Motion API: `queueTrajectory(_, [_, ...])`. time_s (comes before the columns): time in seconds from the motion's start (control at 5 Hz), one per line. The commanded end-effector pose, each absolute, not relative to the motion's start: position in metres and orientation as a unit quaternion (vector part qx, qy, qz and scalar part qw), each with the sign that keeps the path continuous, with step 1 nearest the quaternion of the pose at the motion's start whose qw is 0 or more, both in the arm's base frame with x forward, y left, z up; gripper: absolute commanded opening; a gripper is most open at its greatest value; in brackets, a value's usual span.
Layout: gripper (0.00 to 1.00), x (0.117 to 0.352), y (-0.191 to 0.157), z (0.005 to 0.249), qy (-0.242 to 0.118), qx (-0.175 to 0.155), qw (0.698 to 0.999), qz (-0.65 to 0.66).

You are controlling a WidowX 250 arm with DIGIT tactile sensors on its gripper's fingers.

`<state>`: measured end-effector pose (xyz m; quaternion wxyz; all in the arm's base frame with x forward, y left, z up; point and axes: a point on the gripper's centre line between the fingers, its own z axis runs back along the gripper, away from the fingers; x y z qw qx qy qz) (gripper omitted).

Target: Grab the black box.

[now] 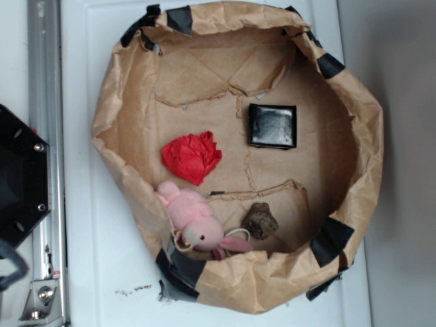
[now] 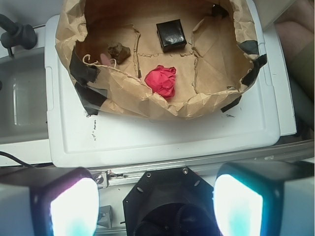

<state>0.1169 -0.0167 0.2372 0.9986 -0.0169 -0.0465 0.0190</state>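
The black box [image 1: 272,126] is small, square and glossy with a whitish sheen, and it lies flat on the floor of a crumpled brown paper basin [image 1: 116,102]. In the wrist view the black box [image 2: 171,35] shows far ahead, near the basin's far side. My gripper [image 2: 155,206] is open, with its two pale fingertips [image 2: 74,209] wide apart and nothing between them. It hangs well back from the basin, above the robot's black base [image 2: 167,201], far from the box.
Also in the basin are a red paper wad [image 1: 192,157], a pink plush toy [image 1: 194,218] and a brown lump [image 1: 260,220]. Black tape patches [image 1: 332,240] dot the basin's raised rim. The basin sits on a white board [image 1: 88,259] beside a metal rail [image 1: 44,82].
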Motion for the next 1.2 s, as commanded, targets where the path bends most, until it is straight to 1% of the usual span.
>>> queueTrajectory(0.0, [1.0,0.117,-0.017,0.237,-0.046,-0.017,0.999,0.019])
queueTrajectory(0.2, [1.0,0.143,-0.016,0.23,-0.077,-0.008,0.997,0.016])
queueTrajectory(0.4, [1.0,0.157,-0.015,0.229,-0.114,-0.009,0.993,-0.004])
queueTrajectory(0.6, [1.0,0.183,-0.007,0.207,-0.092,-0.03,0.988,-0.116])
queueTrajectory(0.8, [1.0,0.206,0.001,0.203,-0.085,-0.047,0.991,-0.089])
queueTrajectory(1.0, [1.0,0.206,0.001,0.203,-0.085,-0.047,0.991,-0.089])
